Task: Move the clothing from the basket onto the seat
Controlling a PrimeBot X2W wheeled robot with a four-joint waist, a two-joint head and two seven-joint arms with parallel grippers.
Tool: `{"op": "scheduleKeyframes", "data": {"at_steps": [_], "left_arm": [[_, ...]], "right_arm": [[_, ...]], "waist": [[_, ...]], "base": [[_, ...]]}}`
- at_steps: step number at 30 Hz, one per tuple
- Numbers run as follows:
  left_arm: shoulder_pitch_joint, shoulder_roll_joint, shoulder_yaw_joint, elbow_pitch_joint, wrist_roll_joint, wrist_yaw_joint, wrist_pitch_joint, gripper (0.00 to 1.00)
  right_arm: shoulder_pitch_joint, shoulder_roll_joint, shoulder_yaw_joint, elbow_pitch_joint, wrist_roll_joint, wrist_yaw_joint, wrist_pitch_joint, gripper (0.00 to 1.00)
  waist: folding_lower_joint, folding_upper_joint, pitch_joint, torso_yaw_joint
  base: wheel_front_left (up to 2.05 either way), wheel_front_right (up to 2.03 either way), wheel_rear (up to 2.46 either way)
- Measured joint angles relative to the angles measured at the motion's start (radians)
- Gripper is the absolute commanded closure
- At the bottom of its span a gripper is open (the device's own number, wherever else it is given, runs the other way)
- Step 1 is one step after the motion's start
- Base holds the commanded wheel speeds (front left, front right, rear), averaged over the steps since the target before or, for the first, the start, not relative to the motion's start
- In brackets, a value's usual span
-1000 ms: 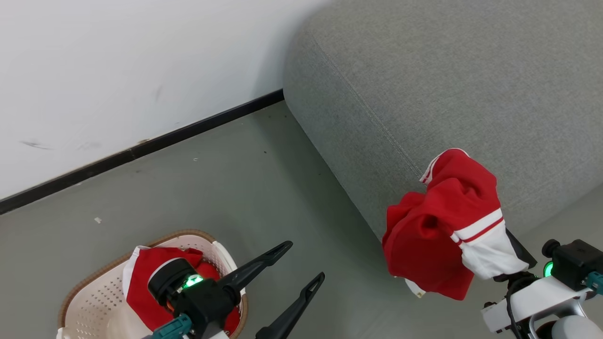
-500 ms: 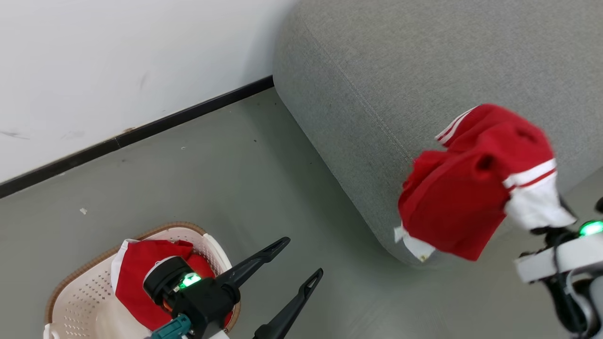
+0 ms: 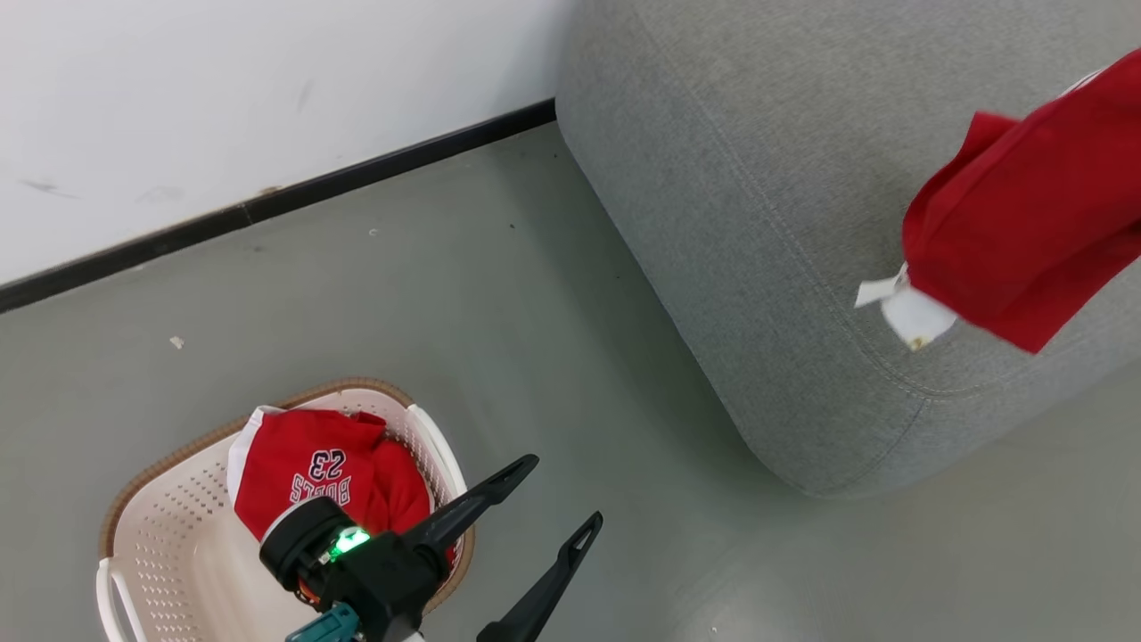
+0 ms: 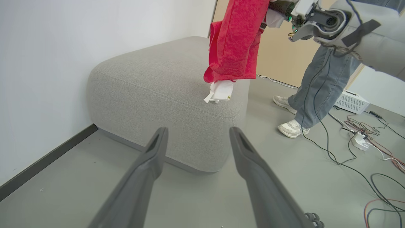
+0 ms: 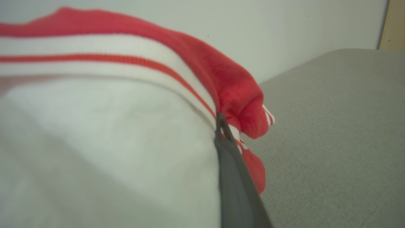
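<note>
The right jaws are clenched on a red garment (image 3: 1025, 223) with white bands. In the head view it hangs at 3 o'clock, over the near corner of the big grey seat (image 3: 758, 178). A small white tag sticks out at its low end. I cannot tell if that end touches the seat. In the right wrist view one dark finger (image 5: 234, 180) shows, with white and red cloth draped over it, and the grey seat lies past it at 3 o'clock.

The left jaws are released, spread wide, with nothing between them. In the head view they sit at 6 o'clock, pointing to 1 o'clock, over the grey floor (image 3: 463, 294).

The basket (image 3: 160, 553) stands on the floor at 7 o'clock, just beside the left arm and well apart from the seat. Inside it lies a red shirt (image 3: 312, 464) with "BULLS 23" on it, bunched against the side at 1 o'clock.

A white wall (image 3: 223, 89) with a dark strip along its foot runs behind the floor and the seat.

In the left wrist view a person's legs (image 4: 316, 82) in blue jeans and white shoes stand at 2 o'clock, beside the seat. Cables (image 4: 364, 164) lie on the floor at 4 o'clock.
</note>
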Motion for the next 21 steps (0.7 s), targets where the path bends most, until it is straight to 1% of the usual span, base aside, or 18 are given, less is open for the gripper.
{"op": "scheduleKeyframes", "data": {"at_steps": [9, 16, 21], "left_arm": [[0.023, 0.016, -0.005, -0.023, 0.0, 0.01, 0.035, 0.0], [0.019, 0.026, 0.001, -0.045, 0.002, 0.012, 0.044, 0.0], [0.009, 0.033, 0.01, -0.053, 0.021, 0.012, 0.051, 0.0]], "right_arm": [[-0.186, -0.018, -0.123, 0.113, 0.036, 0.0, 0.075, 1.0], [-0.293, 0.026, -0.229, 0.202, 0.096, 0.0, 0.087, 1.0], [-0.349, 0.035, -0.313, 0.264, 0.127, 0.0, 0.096, 1.0]], "waist": [[0.0, 0.0, 0.061, 0.038], [0.0, 0.0, 0.112, 0.064], [0.0, 0.0, 0.144, 0.083]], "base": [[0.0, 0.0, 0.0], [0.0, 0.0, 0.0], [0.0, 0.0, 0.0]]}}
